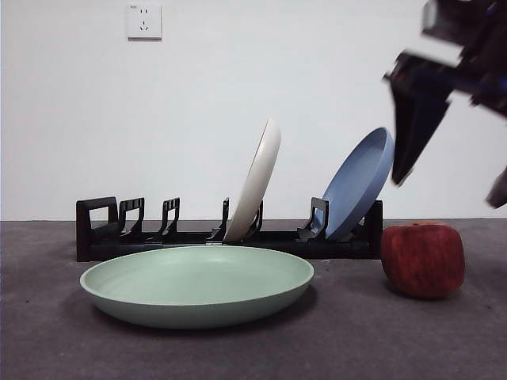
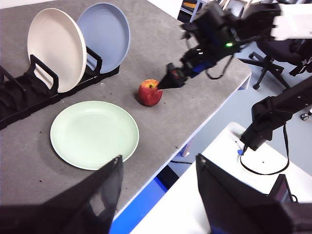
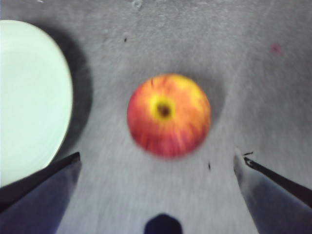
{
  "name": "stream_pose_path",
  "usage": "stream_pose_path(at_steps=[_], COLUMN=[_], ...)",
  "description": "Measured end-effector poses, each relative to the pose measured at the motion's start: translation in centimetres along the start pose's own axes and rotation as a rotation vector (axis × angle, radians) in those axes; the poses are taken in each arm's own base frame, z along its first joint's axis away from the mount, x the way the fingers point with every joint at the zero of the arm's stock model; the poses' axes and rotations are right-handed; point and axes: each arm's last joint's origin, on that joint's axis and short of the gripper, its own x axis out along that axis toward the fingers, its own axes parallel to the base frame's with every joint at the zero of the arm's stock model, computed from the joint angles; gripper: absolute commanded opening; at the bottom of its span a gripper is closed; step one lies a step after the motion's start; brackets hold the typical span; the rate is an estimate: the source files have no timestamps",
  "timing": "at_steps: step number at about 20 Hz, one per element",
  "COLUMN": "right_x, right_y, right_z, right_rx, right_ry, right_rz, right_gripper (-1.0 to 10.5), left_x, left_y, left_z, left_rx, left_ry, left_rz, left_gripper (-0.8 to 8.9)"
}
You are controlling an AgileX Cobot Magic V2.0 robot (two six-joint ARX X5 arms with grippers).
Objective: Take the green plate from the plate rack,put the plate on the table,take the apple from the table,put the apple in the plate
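Observation:
The green plate lies flat on the table in front of the plate rack; it also shows in the left wrist view and the right wrist view. To its right the red apple sits on the table, clear of the plate. My right gripper hangs above the apple with its jaws open wide and nothing between them. The left wrist view shows that same gripper just beside the apple. My left gripper is open and empty, high above the table's near edge.
A cream-white plate and a blue plate lean in the rack's right-hand slots. The left slots hold nothing. Past the table edge stand a white surface, cables and an office chair.

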Motion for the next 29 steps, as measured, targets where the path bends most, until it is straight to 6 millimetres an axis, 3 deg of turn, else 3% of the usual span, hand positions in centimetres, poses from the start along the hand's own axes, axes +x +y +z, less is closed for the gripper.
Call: stream_pose_path(at_steps=[7,13,15,16,17,22,29], right_x=[2.9,6.2,6.7,6.7,6.7,5.9,0.3], right_y=[0.9,0.7,0.6,0.6,0.6,0.9,3.7], right_z=[3.8,3.3,3.0,3.0,3.0,3.7,10.1], right_rx=[-0.057,-0.069,-0.071,-0.071,-0.071,-0.081,-0.128], right_ry=[0.030,0.156,0.191,0.199,0.198,0.228,0.079], right_rz=[-0.070,-0.102,-0.111,-0.113,-0.112,-0.110,0.144], right_gripper=[5.6,5.5,3.1,1.3,-0.2,-0.1,-0.1], left_x=[0.0,0.0,0.0,0.0,0.0,0.0,0.0], left_y=[0.0,0.0,0.0,0.0,0.0,0.0,0.0], left_z=[0.0,0.0,0.0,0.0,0.0,0.0,0.0], left_rx=[-0.010,-0.010,-0.010,-0.010,-0.010,-0.010,-0.010], left_ry=[0.003,0.004,0.004,0.004,0.004,0.003,0.003], left_rz=[-0.009,-0.009,-0.009,-0.009,-0.009,-0.009,-0.009], left_gripper=[2.51,2.51,2.51,2.51,2.51,2.51,2.51])
